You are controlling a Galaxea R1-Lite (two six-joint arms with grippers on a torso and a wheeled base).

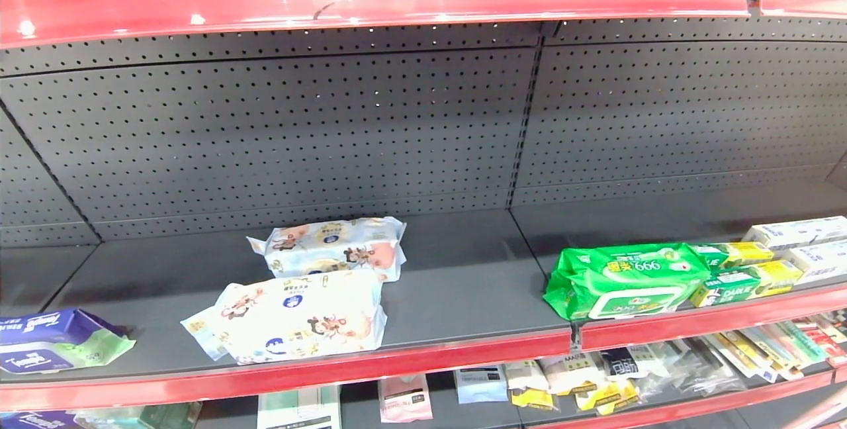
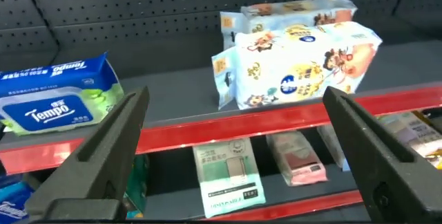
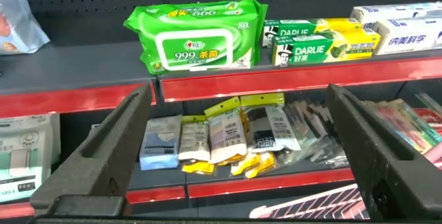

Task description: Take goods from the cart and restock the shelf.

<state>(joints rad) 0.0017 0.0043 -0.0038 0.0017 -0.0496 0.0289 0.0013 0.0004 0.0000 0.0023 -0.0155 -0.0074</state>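
A white cartoon-printed pack (image 1: 301,316) lies flat on the grey shelf (image 1: 463,283), near its red front edge. A second matching pack (image 1: 334,247) lies just behind it.

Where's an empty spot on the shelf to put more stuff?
Biggest bare patch: the shelf between the two cartoon packs and the green wipes pack. More room lies behind that pack, at the rear. A narrower gap sits between the blue tissue pack and the cartoon packs. Crowded: the right front, where toothpaste boxes press together.
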